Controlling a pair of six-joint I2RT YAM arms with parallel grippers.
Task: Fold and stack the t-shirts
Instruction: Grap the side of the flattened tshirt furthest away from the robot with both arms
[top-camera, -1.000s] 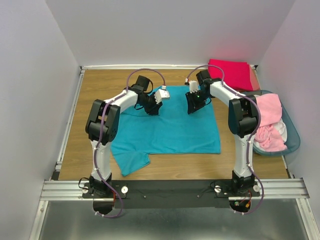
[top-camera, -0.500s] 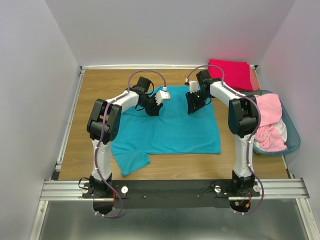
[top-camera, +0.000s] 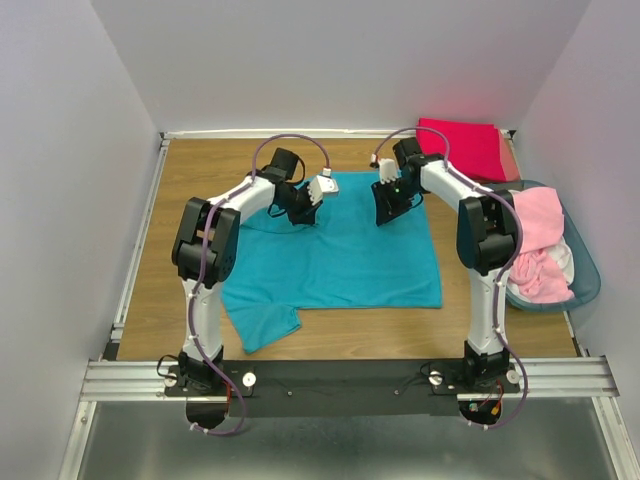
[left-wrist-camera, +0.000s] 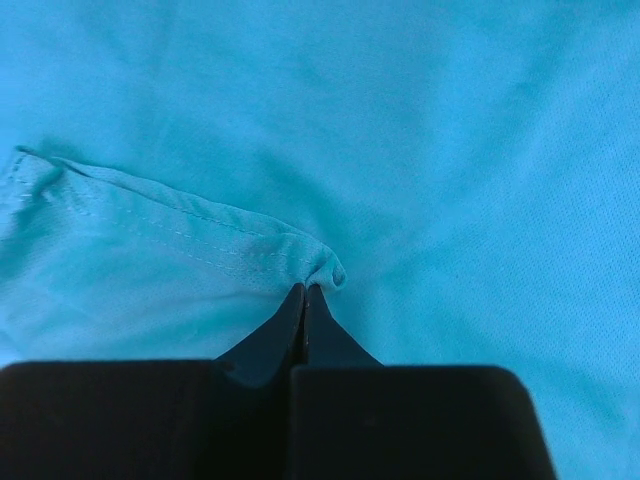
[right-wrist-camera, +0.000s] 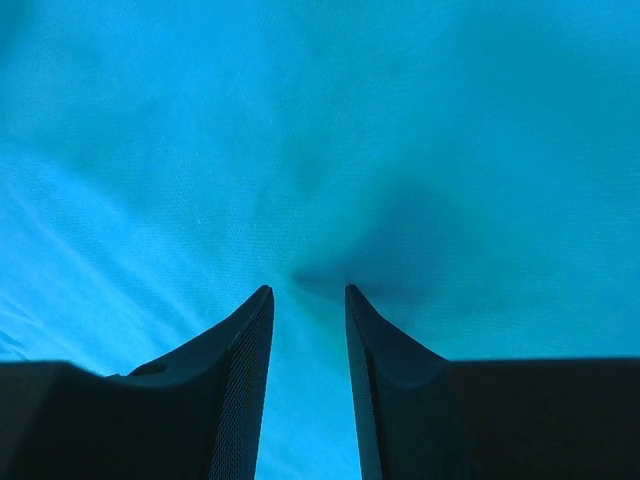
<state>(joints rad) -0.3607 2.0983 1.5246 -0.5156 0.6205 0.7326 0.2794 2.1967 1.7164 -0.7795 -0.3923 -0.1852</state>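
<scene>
A teal t-shirt (top-camera: 340, 260) lies spread flat on the wooden table, one sleeve pointing to the near left. My left gripper (top-camera: 303, 212) is at the shirt's far left part. In the left wrist view the gripper (left-wrist-camera: 305, 290) is shut on a small pinch of stitched hem of the teal cloth (left-wrist-camera: 450, 150). My right gripper (top-camera: 388, 212) is at the shirt's far right part. In the right wrist view it (right-wrist-camera: 307, 292) is open by a narrow gap, tips down on the teal cloth (right-wrist-camera: 200, 150) at a dark pucker. A crimson-pink t-shirt (top-camera: 462, 148) lies folded at the back right.
A salmon cloth edge (top-camera: 511, 160) shows under the crimson shirt. A blue-tinted basket (top-camera: 588, 275) at the right edge holds light pink shirts (top-camera: 538, 230). White walls close in the table on three sides. Bare wood (top-camera: 190, 190) lies left of the teal shirt.
My left gripper has closed on the hem. The right arm has not visibly moved.
</scene>
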